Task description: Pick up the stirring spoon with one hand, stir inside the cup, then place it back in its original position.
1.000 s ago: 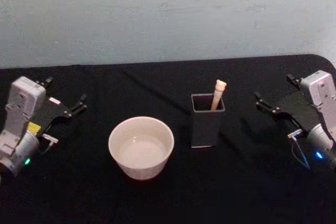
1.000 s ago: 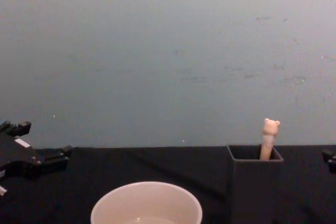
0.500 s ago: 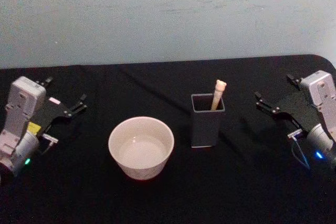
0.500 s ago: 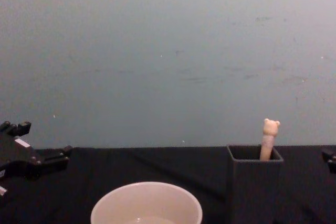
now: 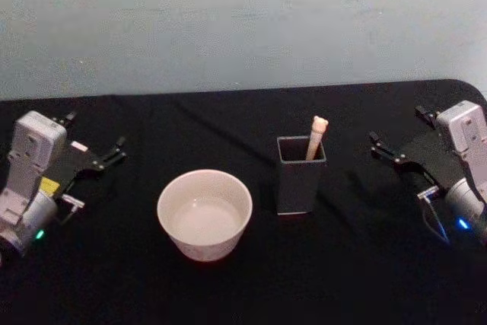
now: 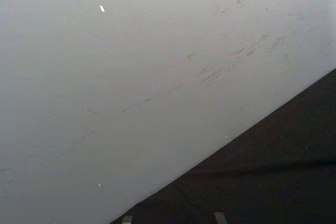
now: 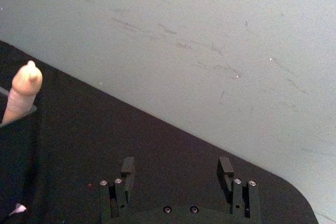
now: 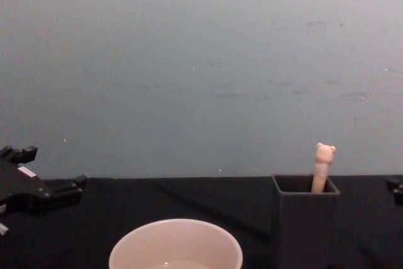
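Observation:
The stirring spoon (image 5: 316, 136) stands in a dark grey square holder (image 5: 300, 180); just its beige handle and bear-head knob (image 8: 324, 153) stick out, and its bowl is hidden inside. The knob (image 7: 22, 91) also appears in the right wrist view. The cream-white cup (image 5: 205, 213) sits left of the holder, with clear liquid in it. My right gripper (image 5: 397, 135) hovers open at the table's right side, well right of the holder, nothing between its fingers (image 7: 127, 168). My left gripper (image 5: 95, 141) hovers open at the far left, away from the cup.
A black cloth (image 5: 251, 119) covers the table, and a plain pale wall (image 5: 243, 20) rises behind it. The cloth's rounded right corner (image 5: 472, 85) lies just behind my right gripper. Bare cloth separates each gripper from the cup and holder.

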`<state>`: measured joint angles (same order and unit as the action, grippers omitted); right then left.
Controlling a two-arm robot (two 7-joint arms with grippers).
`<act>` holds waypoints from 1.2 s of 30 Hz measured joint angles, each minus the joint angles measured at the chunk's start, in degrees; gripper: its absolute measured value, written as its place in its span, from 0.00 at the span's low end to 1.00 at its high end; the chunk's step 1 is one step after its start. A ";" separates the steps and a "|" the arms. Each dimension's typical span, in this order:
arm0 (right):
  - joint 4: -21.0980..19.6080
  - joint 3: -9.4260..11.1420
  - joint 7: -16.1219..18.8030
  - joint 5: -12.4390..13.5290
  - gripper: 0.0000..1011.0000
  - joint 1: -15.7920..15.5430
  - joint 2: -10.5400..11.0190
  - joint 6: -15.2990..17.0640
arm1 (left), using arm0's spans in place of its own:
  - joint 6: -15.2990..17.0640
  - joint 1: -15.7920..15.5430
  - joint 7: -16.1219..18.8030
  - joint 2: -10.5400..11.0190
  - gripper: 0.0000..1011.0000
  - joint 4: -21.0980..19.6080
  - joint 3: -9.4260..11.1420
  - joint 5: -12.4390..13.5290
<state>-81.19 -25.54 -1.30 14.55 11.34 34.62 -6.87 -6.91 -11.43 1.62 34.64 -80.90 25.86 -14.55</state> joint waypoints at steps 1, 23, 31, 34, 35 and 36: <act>-0.18 0.17 0.14 0.06 0.99 -0.04 -0.03 0.03 | 0.00 0.00 0.00 0.00 0.99 0.00 0.00 0.00; -8.55 7.83 14.25 14.30 0.99 -4.47 1.56 7.55 | 0.00 0.00 0.00 0.00 0.99 0.00 0.00 0.00; -10.77 8.22 19.92 16.43 0.99 -5.98 1.70 8.15 | 0.00 0.00 0.00 0.00 0.99 0.00 0.00 0.00; -10.84 7.83 20.63 16.39 0.99 -5.79 0.94 8.79 | 0.00 0.00 0.00 0.00 0.99 0.00 0.00 0.00; -10.84 7.72 20.74 16.36 0.99 -5.64 0.67 8.99 | 0.00 0.00 0.00 0.00 0.99 0.00 0.00 0.00; -10.83 7.61 20.81 16.30 0.99 -5.48 0.42 9.23 | 0.00 0.00 0.00 0.00 0.99 0.00 0.00 0.00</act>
<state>-92.01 -17.93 19.51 30.86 5.85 35.04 2.36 -6.91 -11.43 1.62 34.65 -80.90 25.86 -14.55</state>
